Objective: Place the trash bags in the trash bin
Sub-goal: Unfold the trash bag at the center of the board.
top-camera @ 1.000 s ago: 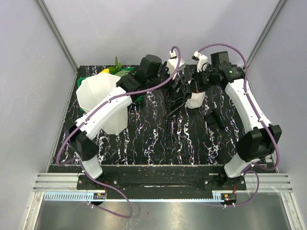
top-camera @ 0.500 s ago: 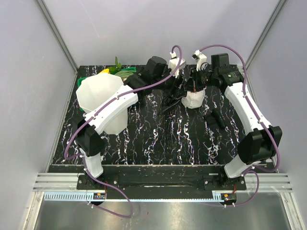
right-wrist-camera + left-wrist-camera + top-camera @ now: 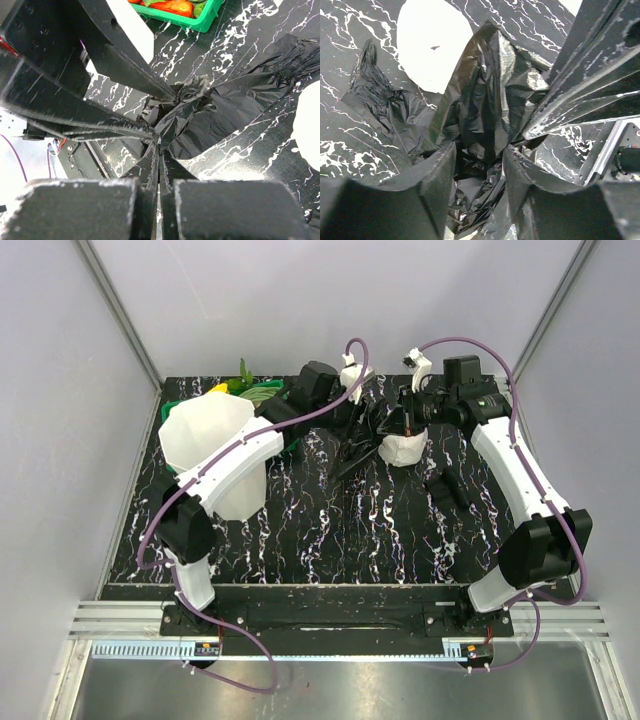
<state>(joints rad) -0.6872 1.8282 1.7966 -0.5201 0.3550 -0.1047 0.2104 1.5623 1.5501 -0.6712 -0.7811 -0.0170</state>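
The thin glossy black film bag (image 3: 485, 90) is pinched in the clenched right gripper (image 3: 159, 142); the left gripper (image 3: 480, 155) (jaws apart astride a fold) should be closed deep before any lift.

L tool (image 3: 479, 150) jaws apart, R tool (image 3: 158, 143) tight

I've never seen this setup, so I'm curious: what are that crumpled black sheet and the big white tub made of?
The trash bag looks like thin glossy plastic film: it crumples into sharp creases with bright glints. The trash bin seems stiff, matte white plastic: its faceted walls hold their shape.
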